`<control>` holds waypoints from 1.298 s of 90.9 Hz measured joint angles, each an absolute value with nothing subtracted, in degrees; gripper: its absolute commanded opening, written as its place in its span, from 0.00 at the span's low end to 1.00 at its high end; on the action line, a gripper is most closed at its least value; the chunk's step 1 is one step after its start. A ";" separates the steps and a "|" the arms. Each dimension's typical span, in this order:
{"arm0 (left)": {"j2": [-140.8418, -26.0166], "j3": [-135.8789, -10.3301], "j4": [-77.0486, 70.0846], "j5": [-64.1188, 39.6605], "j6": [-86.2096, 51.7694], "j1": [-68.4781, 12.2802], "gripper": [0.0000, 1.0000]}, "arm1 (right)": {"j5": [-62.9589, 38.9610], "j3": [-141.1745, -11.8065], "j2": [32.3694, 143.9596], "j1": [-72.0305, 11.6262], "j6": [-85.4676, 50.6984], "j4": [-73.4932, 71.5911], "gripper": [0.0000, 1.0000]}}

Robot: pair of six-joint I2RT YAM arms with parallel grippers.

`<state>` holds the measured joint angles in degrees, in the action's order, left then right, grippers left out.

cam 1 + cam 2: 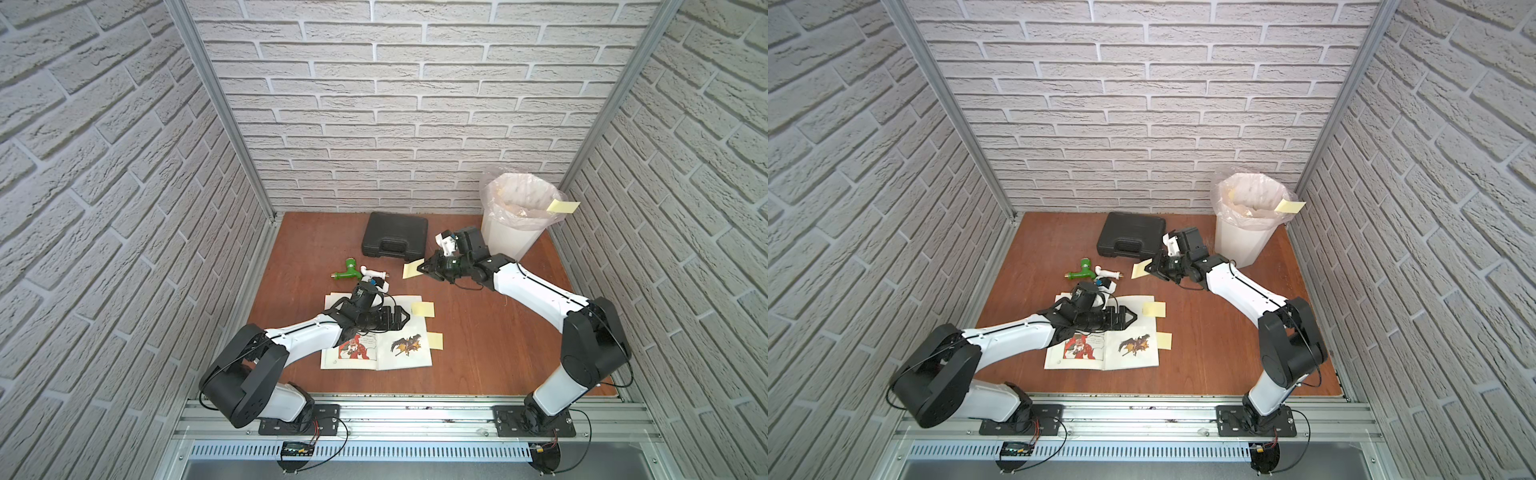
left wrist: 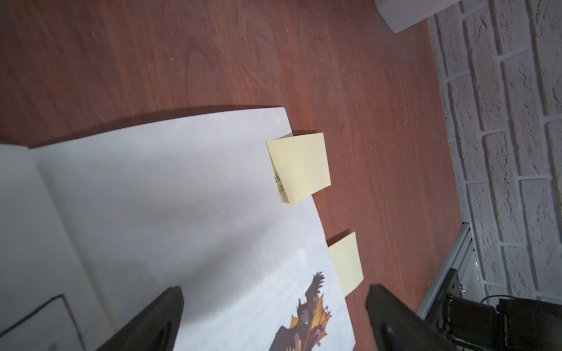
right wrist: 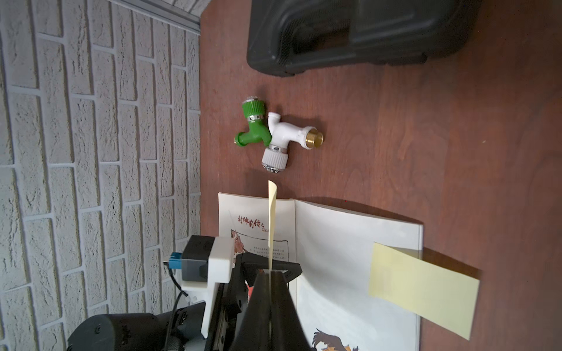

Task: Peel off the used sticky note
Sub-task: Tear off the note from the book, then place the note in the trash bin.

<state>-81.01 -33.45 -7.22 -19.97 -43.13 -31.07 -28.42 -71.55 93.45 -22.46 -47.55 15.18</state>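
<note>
An open picture book [image 1: 409, 362] [image 1: 1133, 362] lies on the wooden table. Two yellow sticky notes [image 1: 423, 309] [image 1: 435, 340] stick out from its right page edge, and the left wrist view also shows both notes [image 2: 299, 167] [image 2: 346, 264]. My left gripper [image 1: 401, 318] [image 2: 275, 288] hovers open over that page, holding nothing. My right gripper [image 1: 422, 266] [image 3: 270, 272] is shut on another yellow sticky note [image 1: 411, 270] [image 3: 271, 218], held above the table behind the book, clear of it.
A white bin [image 1: 511, 237] with a plastic liner stands at the back right, with a yellow note [image 1: 563, 206] stuck on its rim. A black case [image 1: 395, 235] lies at the back. A green tap [image 1: 347, 270] and a white tap [image 1: 374, 272] lie behind the book.
</note>
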 measured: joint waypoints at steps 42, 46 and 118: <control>-83.92 -37.60 -8.51 -17.34 -42.15 -34.13 0.98 | -25.26 -86.48 86.04 -8.73 -40.05 26.48 0.03; -84.68 -38.20 -8.62 -17.37 -42.15 -34.24 0.98 | -25.26 -87.90 86.02 -6.68 -40.05 26.61 0.03; -88.84 -39.97 -9.10 -18.13 -42.11 -35.70 0.98 | -21.85 -115.96 104.92 12.80 -41.23 37.74 0.13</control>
